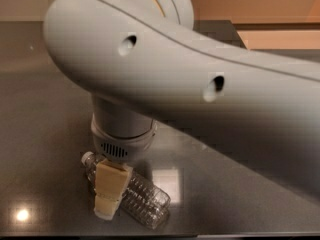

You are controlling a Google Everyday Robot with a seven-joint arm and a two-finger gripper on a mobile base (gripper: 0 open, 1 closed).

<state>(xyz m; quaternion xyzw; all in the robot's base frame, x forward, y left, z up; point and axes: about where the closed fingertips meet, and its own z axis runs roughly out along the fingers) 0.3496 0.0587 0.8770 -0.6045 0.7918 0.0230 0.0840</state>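
A clear plastic water bottle (142, 200) lies on its side on the dark glossy table (40, 134), cap end toward the upper left. My gripper (107, 208), cream-coloured under a white wrist, hangs down over the bottle's cap end and overlaps it near the table's front edge. Whether it touches the bottle is not visible. My large white arm (190, 69) fills the upper and right part of the view and hides whatever stands behind it.
The table's front edge runs along the bottom of the view, just below the bottle. A bright lamp reflection (22, 215) sits at the lower left. A tan wall (270, 4) lies beyond the table's far edge.
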